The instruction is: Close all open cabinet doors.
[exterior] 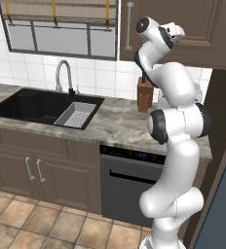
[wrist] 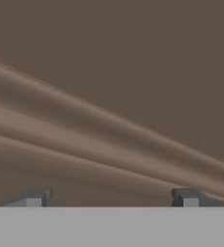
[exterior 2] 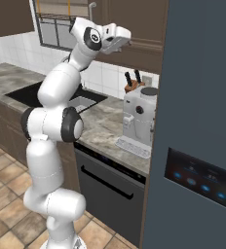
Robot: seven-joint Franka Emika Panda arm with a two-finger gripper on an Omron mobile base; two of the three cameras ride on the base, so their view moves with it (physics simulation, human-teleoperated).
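Observation:
A dark brown cabinet door (exterior: 202, 24) with a vertical silver bar handle (exterior: 129, 26) hangs on the wall above the counter. My arm is raised to it, and my gripper (exterior: 179, 35) sits right at the lower part of the door's face. From the right base view the gripper (exterior 2: 122, 39) is against the same cabinet door (exterior 2: 144, 24), near its bottom rail. The hand view has the door's recessed panel moulding (wrist: 109, 130) very close. The gripper (wrist: 111, 198) is open, its two fingertips (wrist: 36, 197) wide apart with nothing between them. I cannot tell whether the door stands ajar.
Below is a marble counter (exterior: 115, 126) with a black sink (exterior: 32, 104), a faucet (exterior: 64, 73), a knife block (exterior: 144, 95) and a white coffee machine (exterior 2: 139, 116). A black dishwasher (exterior: 129, 180) sits under it. The grey-blue fridge (exterior 2: 197, 121) stands close on the right.

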